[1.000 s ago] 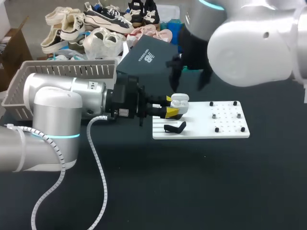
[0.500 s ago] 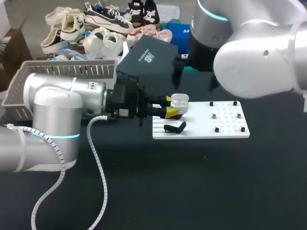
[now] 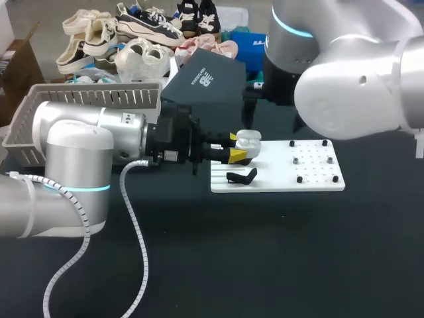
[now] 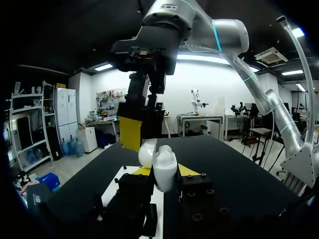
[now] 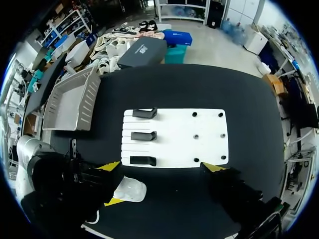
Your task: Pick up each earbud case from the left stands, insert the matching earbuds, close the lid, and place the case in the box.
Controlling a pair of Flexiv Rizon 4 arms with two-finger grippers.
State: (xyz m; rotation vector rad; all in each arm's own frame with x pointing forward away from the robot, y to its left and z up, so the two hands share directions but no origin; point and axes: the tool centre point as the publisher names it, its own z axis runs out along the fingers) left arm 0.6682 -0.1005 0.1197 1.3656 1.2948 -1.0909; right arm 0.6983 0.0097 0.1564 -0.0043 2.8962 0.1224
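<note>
Left gripper clamps the case mid-frame, both tips on it; right gripper hangs wide open, empty.

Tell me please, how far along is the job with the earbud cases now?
Done: one white earbud case is off the stands; all three stand bare. In hand: the left end effector grips that case, lid seemingly open. The right end effector hangs open above the board. Left: placing the case in the grey basket, where no case shows yet.
</note>
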